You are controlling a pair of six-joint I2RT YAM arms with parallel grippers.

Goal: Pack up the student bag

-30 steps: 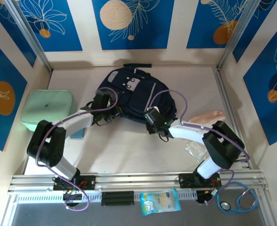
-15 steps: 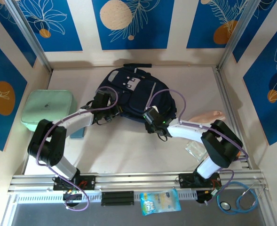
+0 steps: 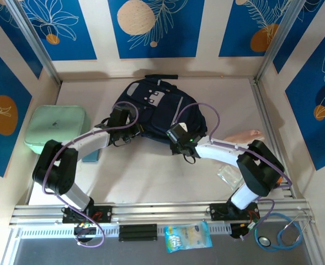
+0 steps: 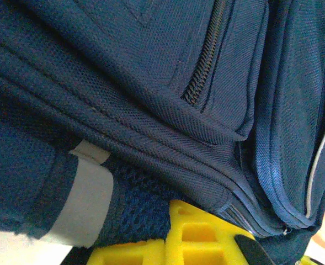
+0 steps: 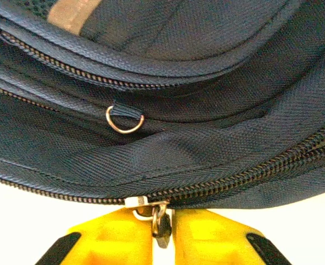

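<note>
The student bag [image 3: 156, 105], dark navy with a grey-white patch, lies flat at the back middle of the table. My left gripper [image 3: 120, 122] sits at the bag's lower left edge. In the left wrist view its yellow fingers [image 4: 206, 234] are together, with blue mesh fabric of the bag [image 4: 140, 212] at their tips. My right gripper [image 3: 177, 134] is at the bag's lower right edge. The right wrist view has it [image 5: 163, 218] closing on the small black zipper pull [image 5: 162, 229], which hangs from the silver slider [image 5: 137, 201] of the bag's outer zipper.
A mint green case [image 3: 57, 127] lies at the left wall. On the right of the table are a pink item [image 3: 244, 136] and a clear plastic piece [image 3: 228, 174]. A snack packet [image 3: 188, 237] and a stethoscope [image 3: 278, 234] lie in front of the rail.
My right gripper has crept a little left and towards the bag along its lower edge, and its fingers are closing on the zipper pull. The left arm has stayed put.
</note>
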